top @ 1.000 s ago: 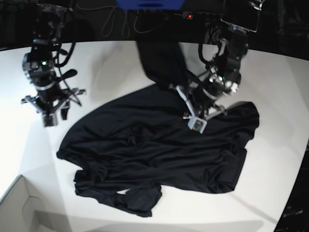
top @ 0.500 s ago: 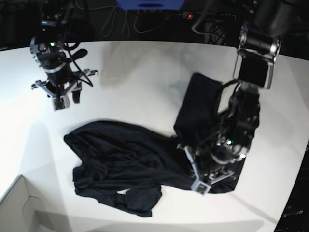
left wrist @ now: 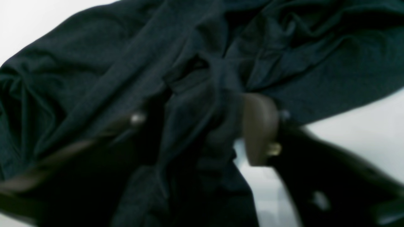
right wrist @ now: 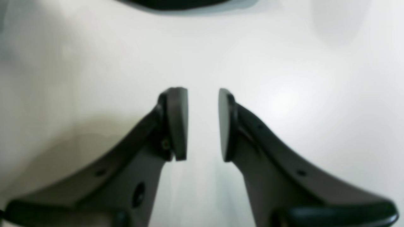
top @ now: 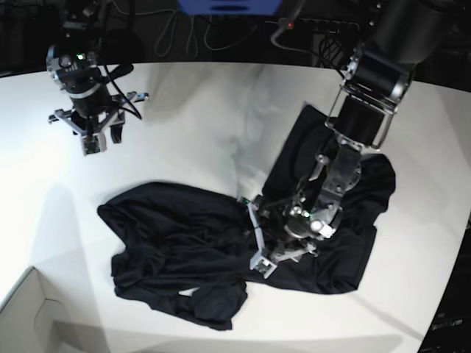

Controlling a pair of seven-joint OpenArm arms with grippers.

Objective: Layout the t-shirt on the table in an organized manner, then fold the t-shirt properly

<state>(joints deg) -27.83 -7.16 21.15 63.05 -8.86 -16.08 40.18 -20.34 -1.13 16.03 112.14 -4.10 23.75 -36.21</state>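
Note:
The black t-shirt (top: 184,228) lies crumpled across the front half of the white table (top: 221,110), with its right part doubled over itself. My left gripper (top: 254,237) sits low on the shirt's middle. In the left wrist view its jaws stand wide apart, and the left gripper (left wrist: 195,132) has a bunched fold of the t-shirt (left wrist: 94,63) lying loose between the fingers (left wrist: 258,129). My right gripper (top: 96,141) hovers at the far left, away from the cloth. The right gripper (right wrist: 203,123) is open over the bare table (right wrist: 284,63) with nothing between its pads.
A white cardboard box corner (top: 22,316) sits at the front left. Cables and a blue object (top: 228,6) lie beyond the table's curved far edge. A dark shape (right wrist: 176,3) shows at the top of the right wrist view.
The left arm dragged the shirt's far edge toward the front, folding it over, then shifted left and opened its jaws over the cloth. The right arm stayed at the far left.

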